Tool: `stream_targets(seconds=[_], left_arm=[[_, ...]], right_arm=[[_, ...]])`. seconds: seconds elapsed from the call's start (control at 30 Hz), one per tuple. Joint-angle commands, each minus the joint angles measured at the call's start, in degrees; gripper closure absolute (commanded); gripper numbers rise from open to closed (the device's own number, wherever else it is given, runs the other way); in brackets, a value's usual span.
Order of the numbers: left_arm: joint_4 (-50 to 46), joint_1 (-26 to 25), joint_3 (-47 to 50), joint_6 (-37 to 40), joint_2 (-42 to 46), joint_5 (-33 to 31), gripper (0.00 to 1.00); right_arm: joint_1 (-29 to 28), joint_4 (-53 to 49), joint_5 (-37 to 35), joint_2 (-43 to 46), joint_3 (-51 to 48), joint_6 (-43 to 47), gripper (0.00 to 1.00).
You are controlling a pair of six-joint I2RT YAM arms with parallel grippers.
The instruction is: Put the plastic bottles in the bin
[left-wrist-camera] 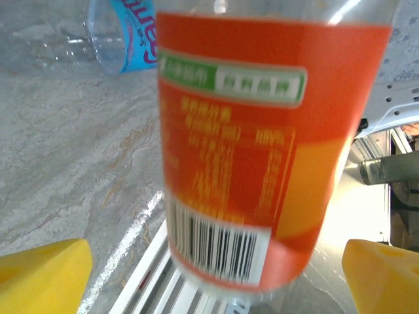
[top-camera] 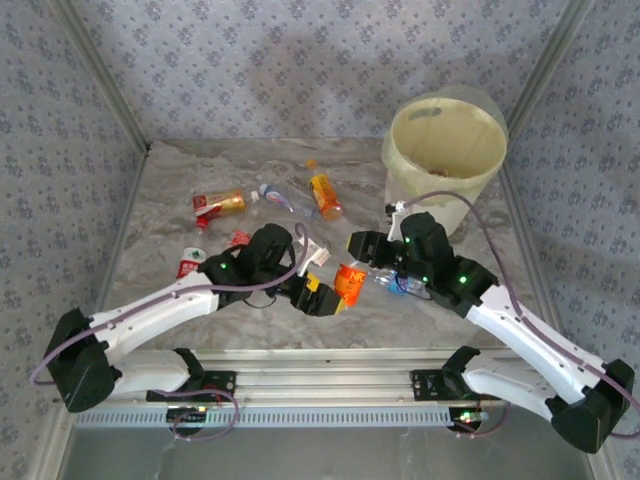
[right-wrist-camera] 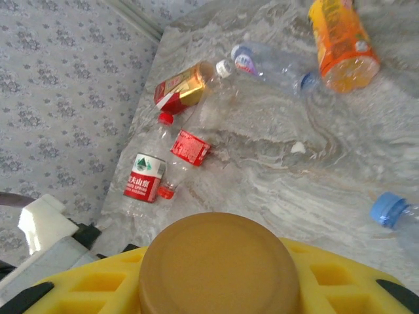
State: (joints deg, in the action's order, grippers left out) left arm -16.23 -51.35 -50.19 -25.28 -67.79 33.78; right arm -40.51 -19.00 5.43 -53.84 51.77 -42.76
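A hand-over seems under way: the orange-labelled clear plastic bottle (top-camera: pixel 350 283), above the bench's (top-camera: pixel 380 325) near edge between wide-open left fingers (left-wrist-camera: pixel 39 275), is gripped at its cap by closed right fingers (right-wrist-camera: pixel 327 275), which must next carry it over the round white plastic bin (top-camera: pixel 420 185).

Table (top-camera: pixel 200 300): grey-white, marbled veining.
Walls (top-camera: pixel 250 60): grey-blue, small repeating floral print.
Bin (top-camera: pixel 445 170): white, pale yellow-green liner.
Orange-labelled bottle (left-wrist-camera: pixel 242 150): orange label, green-and-white band, black-and-white barcode, brownish-orange cap.
Blue-labelled bottle (left-wrist-camera: pixel 134 29): clear, pink lettering.
Orange-filled bottle (right-wrist-camera: pixel 340 39): orange-yellow label.
Amber bottle (right-wrist-camera: pixel 183 88): red-and-gold label, white cap.
Red-labelled bottle (right-wrist-camera: pixel 190 147): clear, red cap.
Green-marked bottle (right-wrist-camera: pixel 144 176): clear, red-white label, red cap.
Left arm (top-camera: pixel 150 310), right arm (top-camera: pixel 530 335): white, black joints.
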Motion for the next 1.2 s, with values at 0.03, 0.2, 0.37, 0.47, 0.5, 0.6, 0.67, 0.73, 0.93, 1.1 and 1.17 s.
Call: stream_targets(seconds=[0.03,0.2,0.37,0.47,0.5,0.6,0.67,0.73,0.93,1.1,1.17], left_arm=[[1.11,-0.33,-0.60,-0.56,5.15,-4.29,0.00],[-1.89,-0.33,-0.69,-2.75,9.70,-14.27,0.01],[-4.02,-0.24,0.01,-4.89,13.47,-21.72,0.01],[-4.04,-0.24,1.00,-4.54,15.47,-23.13,0.00],[-3.99,-0.24,1.43,-4.23,16.11,-23.80,0.00],[-5.48,-0.42,1.77,-2.38,17.95,-25.62,0.00],[-7.44,-0.34,1.51,-2.88,18.94,-28.41,0.00],[-8.76,-0.33,1.42,-2.43,19.81,-30.07,0.00],[-10.20,-0.33,2.71,-2.32,23.27,-33.39,0.00],[-12.15,-0.33,3.45,-1.61,26.06,-36.89,0.00],[-13.33,-0.33,3.18,-1.34,26.55,-37.52,0.00]], right_arm=[[2.45,-10.37,-5.70,2.95,7.39,7.91,0.57],[5.94,-17.27,-12.40,2.73,16.98,16.60,0.57],[11.29,-18.77,-15.80,-0.96,27.88,23.59,0.57],[15.09,-18.20,-16.83,-4.65,34.26,27.04,0.56],[16.38,-17.95,-16.77,-6.12,36.41,28.10,0.56],[19.99,-17.57,-16.86,-11.04,42.61,30.41,0.56],[22.18,-17.53,-17.07,-14.50,46.09,31.52,0.56],[24.03,-16.39,-17.91,-17.84,48.56,32.32,0.57],[29.06,-15.71,-19.05,-27.46,54.89,33.01,0.58],[31.25,-16.24,-19.88,-33.04,57.34,33.66,0.58],[32.21,-16.48,-19.64,-34.60,57.73,33.80,0.59]])
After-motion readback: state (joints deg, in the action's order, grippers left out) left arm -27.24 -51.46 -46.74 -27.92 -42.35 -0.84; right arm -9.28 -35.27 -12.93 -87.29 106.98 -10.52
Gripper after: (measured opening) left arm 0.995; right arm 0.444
